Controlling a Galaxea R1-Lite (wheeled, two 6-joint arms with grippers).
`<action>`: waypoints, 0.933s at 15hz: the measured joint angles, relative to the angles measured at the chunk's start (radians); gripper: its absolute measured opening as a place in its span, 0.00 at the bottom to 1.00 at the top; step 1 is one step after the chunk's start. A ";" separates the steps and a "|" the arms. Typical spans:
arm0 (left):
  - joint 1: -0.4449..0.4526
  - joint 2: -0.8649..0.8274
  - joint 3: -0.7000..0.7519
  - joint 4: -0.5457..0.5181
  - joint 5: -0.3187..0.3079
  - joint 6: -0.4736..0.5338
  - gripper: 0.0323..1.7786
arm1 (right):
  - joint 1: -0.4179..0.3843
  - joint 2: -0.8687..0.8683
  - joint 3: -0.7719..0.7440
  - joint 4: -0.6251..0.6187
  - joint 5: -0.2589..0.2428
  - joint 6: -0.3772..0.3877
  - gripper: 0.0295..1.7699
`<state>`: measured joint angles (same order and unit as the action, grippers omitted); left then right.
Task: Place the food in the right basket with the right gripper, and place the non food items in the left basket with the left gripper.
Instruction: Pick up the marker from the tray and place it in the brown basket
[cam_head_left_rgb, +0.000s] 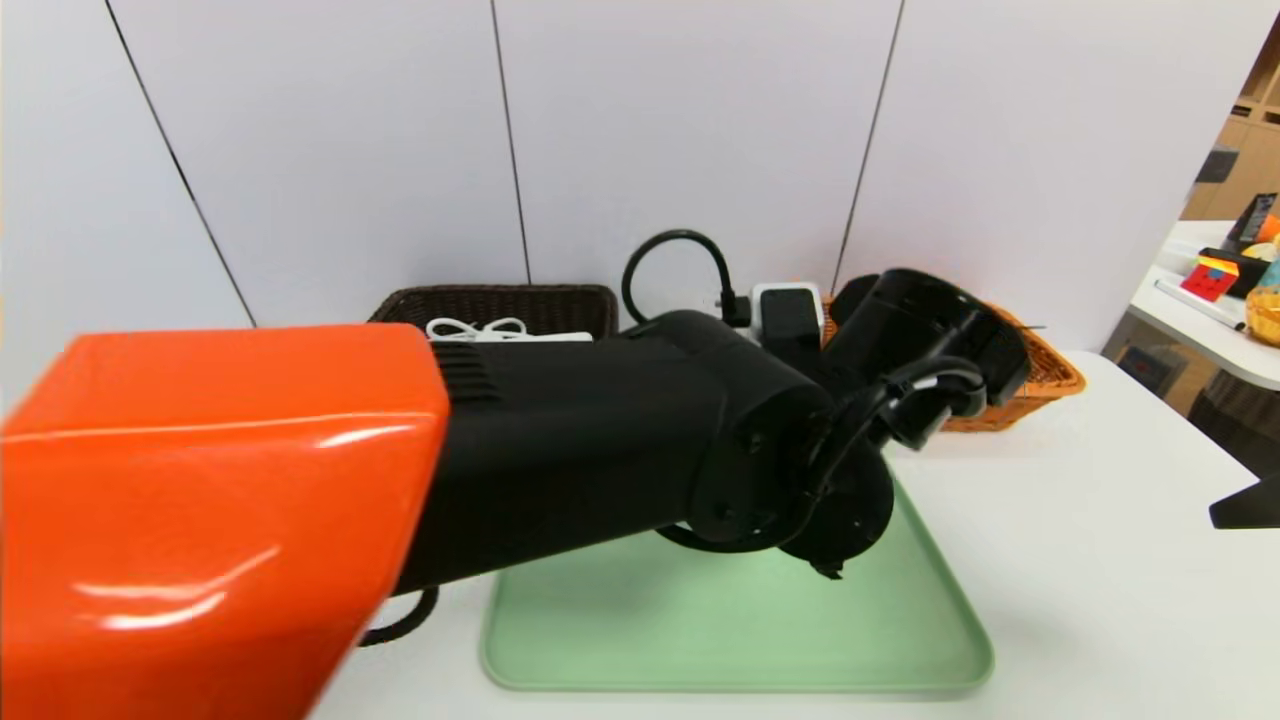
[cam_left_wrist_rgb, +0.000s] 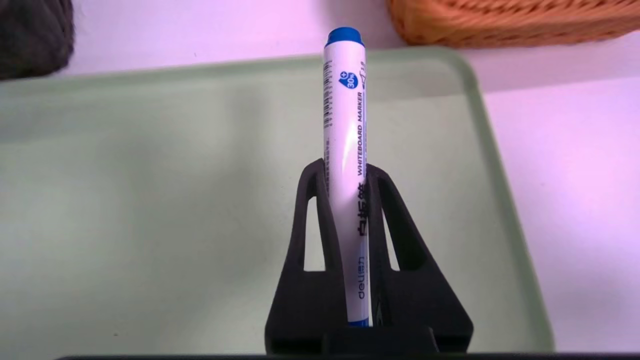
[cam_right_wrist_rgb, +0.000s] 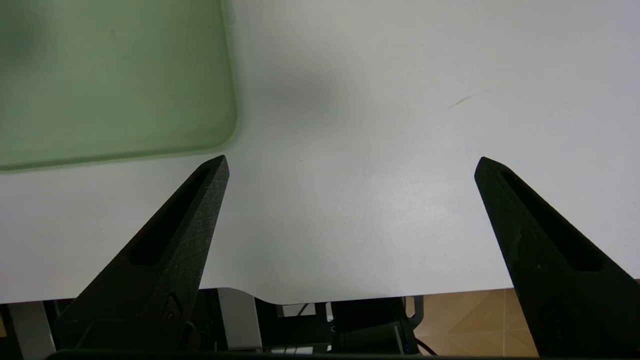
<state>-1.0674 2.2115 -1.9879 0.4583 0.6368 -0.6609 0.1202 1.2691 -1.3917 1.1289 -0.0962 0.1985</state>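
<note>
The whiteboard marker (cam_left_wrist_rgb: 345, 165) is pinched lengthwise between the fingers of the left end effector (cam_left_wrist_rgb: 345, 172), held above the green tray (cam_left_wrist_rgb: 150, 200), blue cap pointing toward the far side. The dark brown basket (cam_head_left_rgb: 500, 303), with the white power strip (cam_head_left_rgb: 500, 333) already inside, lies at the far left; the orange-tan basket (cam_head_left_rgb: 1050, 375) lies at the far right. Since the marker's smooth round barrel is gripped only at its lower half, it could slide or tilt out during the carry. A release too far right could drop it beside the wrong basket. The right end effector (cam_right_wrist_rgb: 350, 167) is held spread and empty over the desk (cam_right_wrist_rgb: 375, 125), near the right front edge.
</note>
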 joint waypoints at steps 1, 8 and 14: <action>0.001 -0.027 0.000 -0.005 0.002 0.016 0.09 | 0.000 0.001 0.000 0.000 0.000 0.000 0.96; 0.115 -0.204 0.000 -0.079 0.089 0.173 0.09 | 0.000 0.001 -0.003 0.000 0.000 -0.009 0.96; 0.322 -0.267 0.136 -0.211 0.114 0.206 0.09 | 0.005 -0.006 -0.009 0.000 0.000 -0.019 0.96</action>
<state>-0.7455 1.9440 -1.8515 0.2468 0.7513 -0.4549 0.1251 1.2636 -1.4009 1.1289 -0.0962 0.1794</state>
